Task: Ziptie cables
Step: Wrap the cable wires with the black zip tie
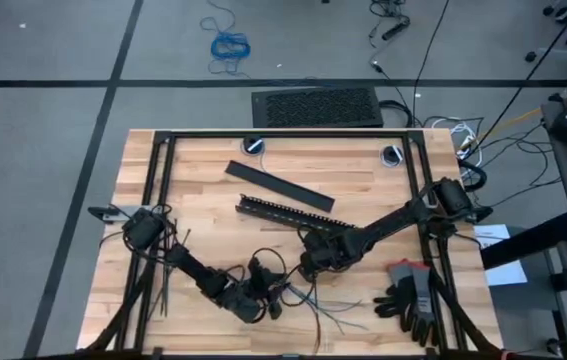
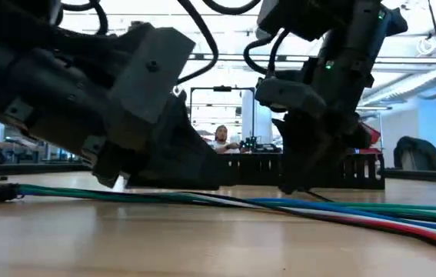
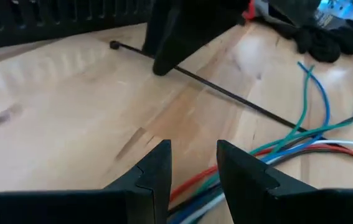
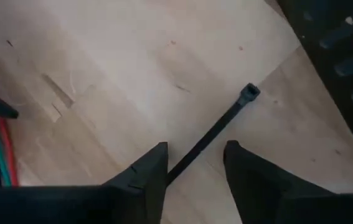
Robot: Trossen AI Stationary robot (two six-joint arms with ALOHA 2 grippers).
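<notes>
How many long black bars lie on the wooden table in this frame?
2. A flat, plain black bar lies angled near the table's far middle. A slotted black bar lies just nearer the arms, roughly parallel to it. More could be hidden under the arms.

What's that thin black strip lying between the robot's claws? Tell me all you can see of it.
It is a ziptie: a thin, straight black plastic strip with a small square head at one end, lying flat on the wooden table. Its shaft runs between the right gripper's open fingers. It also passes beyond the left gripper, near the cables.
</notes>
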